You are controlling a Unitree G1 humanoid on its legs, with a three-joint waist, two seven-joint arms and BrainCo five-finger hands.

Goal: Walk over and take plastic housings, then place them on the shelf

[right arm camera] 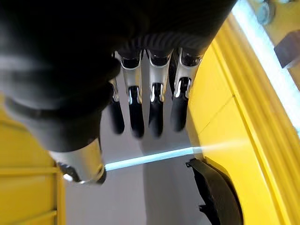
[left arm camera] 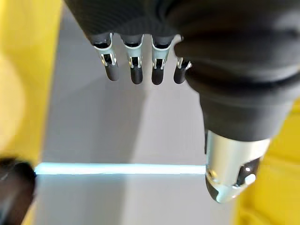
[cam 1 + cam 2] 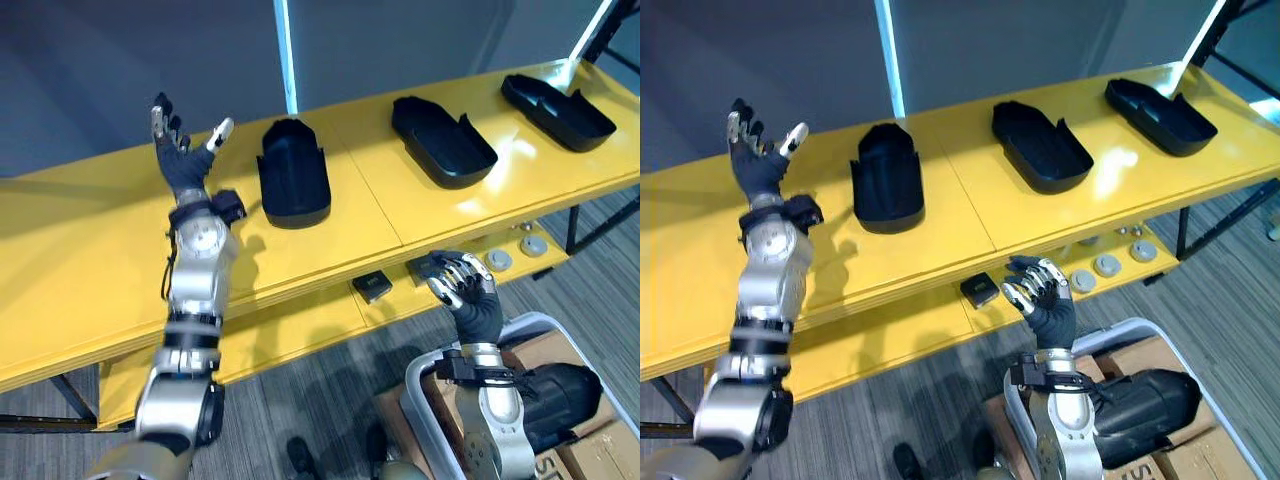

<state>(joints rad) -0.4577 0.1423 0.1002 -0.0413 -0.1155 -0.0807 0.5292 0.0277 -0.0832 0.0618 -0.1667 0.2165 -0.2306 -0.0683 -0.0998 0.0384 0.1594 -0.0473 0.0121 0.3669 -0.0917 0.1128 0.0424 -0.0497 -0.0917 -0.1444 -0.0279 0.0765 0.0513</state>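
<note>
Housings (image 3: 294, 172) on shelf (image 3: 90, 235), left hand (image 3: 183, 160) raised — splayed

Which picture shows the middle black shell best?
The right eye view: the middle housing lies whole, near the centre. The left eye view shows it whole too, further right. The right wrist view catches part of one housing; which, I cannot tell.

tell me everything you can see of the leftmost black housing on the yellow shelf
The leftmost black housing is a matte, dark plastic shell lying hollow side up, with a rounded near end and taller walls at the far end. It rests flat on the top board of the yellow shelf, with nothing stacked on it. Only the shelf touches it. The left hand, fingers spread, is raised beside it without contact.
</note>
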